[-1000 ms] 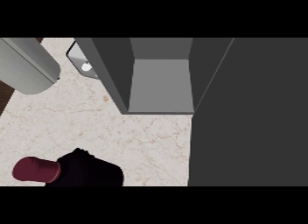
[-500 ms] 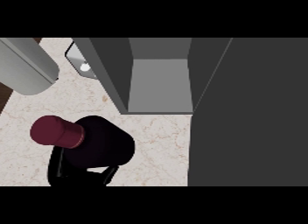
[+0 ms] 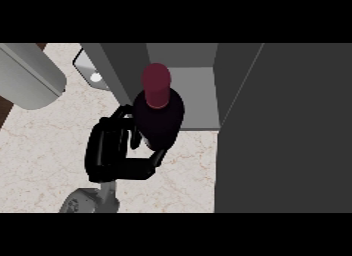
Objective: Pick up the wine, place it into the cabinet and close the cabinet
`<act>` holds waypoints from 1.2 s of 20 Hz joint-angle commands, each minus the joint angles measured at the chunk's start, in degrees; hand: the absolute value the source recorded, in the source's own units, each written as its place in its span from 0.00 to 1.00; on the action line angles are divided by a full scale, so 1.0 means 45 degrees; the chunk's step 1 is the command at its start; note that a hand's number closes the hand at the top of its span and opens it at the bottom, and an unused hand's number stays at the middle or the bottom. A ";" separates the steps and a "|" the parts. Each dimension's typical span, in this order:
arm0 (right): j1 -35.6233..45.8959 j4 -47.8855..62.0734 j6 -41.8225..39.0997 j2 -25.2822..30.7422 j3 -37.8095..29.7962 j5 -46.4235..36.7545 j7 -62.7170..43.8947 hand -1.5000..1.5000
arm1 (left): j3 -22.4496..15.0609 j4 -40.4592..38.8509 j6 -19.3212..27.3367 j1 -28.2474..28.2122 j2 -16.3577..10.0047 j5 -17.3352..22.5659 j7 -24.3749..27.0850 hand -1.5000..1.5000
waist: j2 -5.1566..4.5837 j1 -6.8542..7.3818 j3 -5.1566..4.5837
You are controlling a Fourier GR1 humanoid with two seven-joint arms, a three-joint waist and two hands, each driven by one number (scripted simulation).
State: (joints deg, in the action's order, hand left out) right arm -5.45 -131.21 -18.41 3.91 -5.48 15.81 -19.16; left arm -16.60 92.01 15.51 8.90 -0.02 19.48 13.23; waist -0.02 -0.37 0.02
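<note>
So the left hand [image 3: 116,150] is clamped on the wine [image 3: 160,112]. The palm sits on the bottle's left side, the fingers [image 3: 123,114] curl round the far side, and the thumb [image 3: 157,157] hooks in under the near side. The grey forearm [image 3: 87,202] comes up from the lower edge, a bit left of centre. The bottle is right against the hand on its right, leaning so the maroon cap [image 3: 156,82] points away from the robot toward the cabinet [image 3: 186,95]. As for labels, the side that shows is plain near-black glass with that dark red top, and any writing is too small or turned away to read. The cap overlaps the front edge of the cabinet's left wall and the lighter grey inside of the opening. The body of the bottle is just in front of the opening, over the counter [image 3: 39,155], and it's hard to tell if the base touches the marble-looking top or hangs above it. The cabinet is open, with its dark door [image 3: 297,130] filling the whole right side of the view. Further out, a fat pale grey cylinder [image 3: 20,75] sits at the upper left, well apart from the hand. A small shiny square thing [image 3: 90,70] is tucked just left of the cabinet wall, though it's not clear what it is.
</note>
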 commanded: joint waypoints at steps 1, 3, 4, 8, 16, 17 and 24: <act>-0.0166 0.0167 -0.0042 -0.0230 0.0176 -0.0471 0.0431 0.00 | 0.0113 -0.1532 0.1021 0.2047 0.0004 -0.0004 0.0095 1.00 | -0.0005 -0.0019 -0.0004; 0.0524 -0.0642 0.0171 0.0719 -0.0966 0.1255 -0.1180 0.00 | -0.0357 -0.1558 0.0998 0.1573 0.0004 -0.0433 -0.0062 1.00 | 0.0007 0.0002 -0.0005; 0.0688 0.0081 0.0194 0.0288 -0.0265 0.0254 -0.0545 0.00 | 0.0159 -0.2651 0.0774 0.2217 0.0004 -0.0430 0.0402 1.00 | -0.0006 0.0008 -0.0005; -0.0334 -0.0413 -0.0015 -0.0070 0.0030 -0.0118 -0.0106 0.00 | -0.1004 -0.2328 0.2273 0.2896 0.0004 -0.1179 -0.0657 1.00 | 0.0013 -0.0026 -0.0002; 0.0073 -0.0244 0.0180 -0.0232 0.0436 -0.0599 -0.0098 0.00 | -0.1979 -0.5839 0.3082 0.3554 0.0004 0.1497 0.2553 1.00 | -0.0018 -0.0106 -0.0010; 0.0051 -0.0258 0.0361 -0.0477 0.0794 -0.1035 -0.0033 0.00 | -0.2313 -0.4663 0.3616 0.3437 0.0004 0.0815 0.1399 1.00 | 0.0005 -0.0012 -0.0006; 0.1090 0.0989 0.0326 -0.0094 0.0085 -0.0619 0.0174 0.00 | -0.1241 -0.7918 0.2263 0.4590 0.0004 0.2045 0.3000 1.00 | -0.0022 -0.0022 -0.0008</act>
State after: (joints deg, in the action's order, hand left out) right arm -2.90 -128.94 -17.76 3.27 -4.72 13.50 -18.19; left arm -25.13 62.85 29.32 27.06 -0.01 26.90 24.09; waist -0.08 -0.61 -0.02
